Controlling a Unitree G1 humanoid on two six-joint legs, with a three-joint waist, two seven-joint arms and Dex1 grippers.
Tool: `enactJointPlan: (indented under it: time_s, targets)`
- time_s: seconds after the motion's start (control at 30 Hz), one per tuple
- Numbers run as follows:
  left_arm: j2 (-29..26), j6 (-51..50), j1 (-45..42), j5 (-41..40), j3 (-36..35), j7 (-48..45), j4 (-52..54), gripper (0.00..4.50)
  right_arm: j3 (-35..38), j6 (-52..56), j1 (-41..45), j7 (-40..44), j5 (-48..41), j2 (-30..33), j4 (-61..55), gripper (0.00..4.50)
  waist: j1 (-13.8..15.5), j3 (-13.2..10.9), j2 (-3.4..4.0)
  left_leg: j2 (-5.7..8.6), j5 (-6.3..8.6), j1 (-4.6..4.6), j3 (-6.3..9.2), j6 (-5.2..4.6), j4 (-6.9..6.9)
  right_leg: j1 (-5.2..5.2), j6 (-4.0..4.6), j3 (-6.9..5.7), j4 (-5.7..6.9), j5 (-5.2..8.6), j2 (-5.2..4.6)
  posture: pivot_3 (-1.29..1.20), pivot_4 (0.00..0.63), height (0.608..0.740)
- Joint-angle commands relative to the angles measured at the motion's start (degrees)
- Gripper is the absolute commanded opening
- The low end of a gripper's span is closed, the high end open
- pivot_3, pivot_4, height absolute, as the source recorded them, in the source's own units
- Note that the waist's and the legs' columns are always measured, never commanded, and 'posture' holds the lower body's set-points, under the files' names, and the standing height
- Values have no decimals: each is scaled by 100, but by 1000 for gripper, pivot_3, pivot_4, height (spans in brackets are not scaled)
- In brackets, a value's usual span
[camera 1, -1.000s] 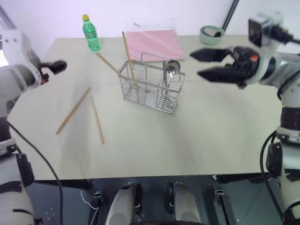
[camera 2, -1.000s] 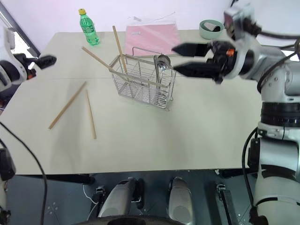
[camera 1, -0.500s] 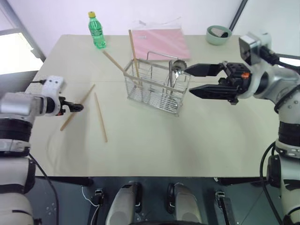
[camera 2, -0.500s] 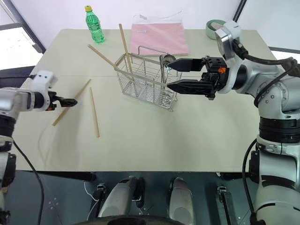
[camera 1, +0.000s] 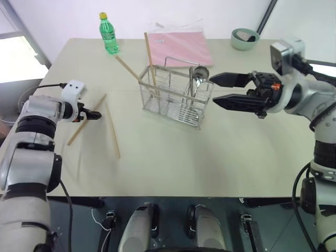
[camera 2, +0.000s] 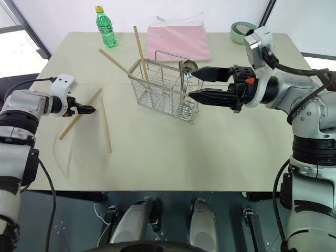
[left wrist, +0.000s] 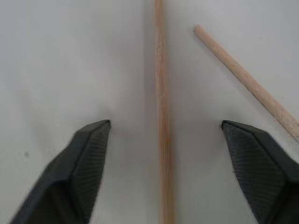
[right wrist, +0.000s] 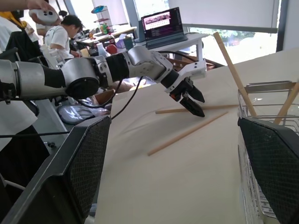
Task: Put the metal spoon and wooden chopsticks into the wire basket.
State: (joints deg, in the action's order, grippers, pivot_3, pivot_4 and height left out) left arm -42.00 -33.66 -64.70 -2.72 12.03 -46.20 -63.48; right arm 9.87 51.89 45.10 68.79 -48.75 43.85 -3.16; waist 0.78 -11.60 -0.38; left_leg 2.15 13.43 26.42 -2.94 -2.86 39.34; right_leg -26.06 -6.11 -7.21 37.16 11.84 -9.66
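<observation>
- Two black fingers (left wrist: 88, 158) of the left gripper (left wrist: 163, 126) stand apart over the table (camera 1: 220, 152), one on each side of a loose chopstick (left wrist: 161, 116); nothing is held, and whether the tips touch the tabletop cannot be told.
- From the head, the left gripper (camera 1: 94, 115) sits low at the table's left side, right at the middle of that chopstick (camera 1: 86, 119), which lies slanted on the tabletop.
- A second chopstick (camera 1: 112, 131) lies flat just beside the first, its far end close to it, the two spreading apart toward the near edge; its end also shows by the left fingers (left wrist: 243, 79).
- The right gripper (camera 1: 216, 89) hangs above the table, pointing toward the robot's left, fingers spread wide and empty, its tips just beside the right end of the basket (camera 1: 176, 97).
- The basket stands upright near the table's middle, its loop handle up.
- Two more chopsticks are in the basket's left end: one (camera 1: 150, 60) nearly upright, the other (camera 1: 128, 69) leaning far out to the left over the rim.
- The spoon (camera 1: 197, 76) stands in the basket's right end, bowl upward above the rim.
- Beyond the basket lie a pink folder (camera 1: 180, 48), a green bottle (camera 1: 107, 34) and a roll of tape (camera 1: 244, 38).
- People and a laptop (right wrist: 163, 23) show beyond the table.
</observation>
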Motion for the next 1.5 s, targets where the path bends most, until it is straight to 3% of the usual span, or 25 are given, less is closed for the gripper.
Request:
enactJointPlan:
  time_s: [0.03,0.17,0.3,0.43,0.53,0.6,0.7,0.83,1.07,1.3,1.43,1.5]
  targets:
    - [-13,197,-120,282,-90,49,-347,1976,250,-31,-25,-72,-179,108,-228,4500,-5,0,0,0,0,0,0,0,0,0,0,0,0,0,0,0,150,686]
    - [10,306,-190,347,-222,153,-506,38,299,-19,-109,-154,-229,140,-271,4500,-18,0,0,-1,-1,1,-1,-1,0,-3,0,0,4,0,1,0,150,686]
    - [-34,447,-207,374,-450,497,-569,38,321,-35,-197,-198,-251,188,-312,4500,-20,0,0,-1,-1,1,-3,-1,0,-5,1,1,7,-1,1,0,150,686]
    - [-205,866,-260,296,-876,1522,-621,38,355,-4,-241,-267,-298,233,-322,4500,-18,-4,-7,-1,-1,6,-3,-2,0,-11,0,1,6,-1,1,0,150,686]
    - [-322,2010,-424,103,-1472,2642,-395,38,445,60,-282,-384,-378,253,-332,4500,-12,-9,-21,-2,-1,10,-1,-1,0,-15,0,2,6,-3,0,0,150,686]
    - [-265,2396,-763,-493,-2287,3137,-234,38,490,103,-309,-466,-432,257,-342,4500,-1,-9,-31,-2,-2,13,1,0,0,-18,0,2,4,-7,-2,0,150,686]
    - [-13,2899,-1251,-1269,-3218,3384,279,38,519,142,-353,-577,-480,247,-378,4500,25,-4,-46,-2,-1,33,15,4,19,-19,-6,-9,-4,-14,-5,0,150,686]
    - [909,2350,-1638,-2379,-3754,3068,1831,38,540,191,-399,-726,-606,217,-450,4500,31,-3,-47,5,11,70,16,15,76,-16,-41,-17,-18,-34,-11,0,150,686]
    - [2052,1237,-1514,-2944,-3139,2661,3701,38,620,209,-421,-978,-708,192,-525,4500,-15,-3,-48,12,5,73,9,-13,87,-7,-60,-8,-24,-51,-3,0,150,686]
    - [1996,997,-1706,-2944,-3025,2642,3911,38,868,256,-719,-1296,-907,216,-782,4500,-18,-3,-47,1,3,53,-18,-13,80,-9,-60,17,-18,-51,7,0,150,686]
    - [1993,650,-1679,-2829,-2753,2897,4529,38,983,235,-865,-1495,-1006,177,-914,4500,8,-3,-47,2,5,58,-16,-16,81,-11,-60,17,-23,-51,6,0,150,686]
    - [2279,348,-1474,-2834,-2612,3317,5083,38,1016,206,-909,-1591,-1051,153,-942,4500,38,-3,-47,4,6,59,-12,-17,83,-6,-60,17,-25,-51,4,0,150,686]
